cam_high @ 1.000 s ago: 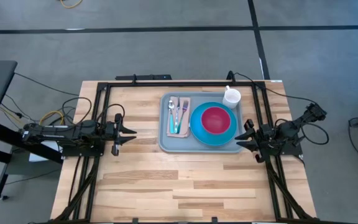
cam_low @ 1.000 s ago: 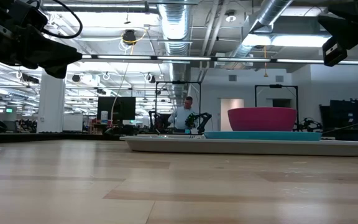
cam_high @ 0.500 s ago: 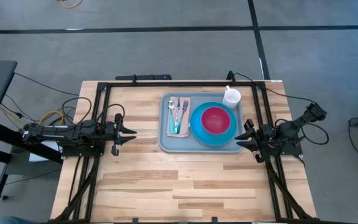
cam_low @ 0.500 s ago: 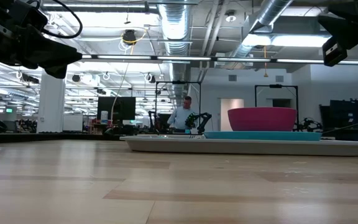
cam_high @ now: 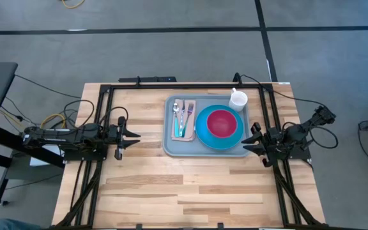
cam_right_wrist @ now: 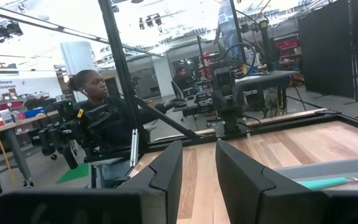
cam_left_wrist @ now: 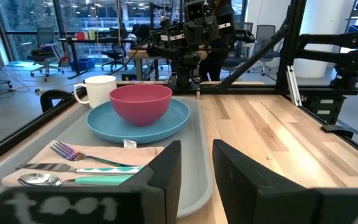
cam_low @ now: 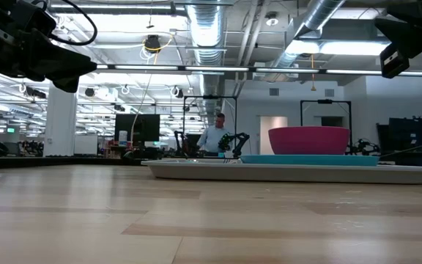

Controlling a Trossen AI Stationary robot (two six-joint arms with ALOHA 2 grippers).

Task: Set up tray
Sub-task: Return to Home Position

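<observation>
The large flat grey-blue plastic tray [cam_high: 176, 147] lies toward the far edge of the pale wooden worktop [cam_high: 171, 188], between the left hand [cam_high: 131, 135], standing apart, and the right hand [cam_high: 250, 138], seemingly just off its rim, both released and empty.

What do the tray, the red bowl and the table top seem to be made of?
The tray looks like matte grey-blue plastic with a moulded rim. The red bowl: probably plastic, smooth even colour. The table top: light wood, visible grain.
</observation>
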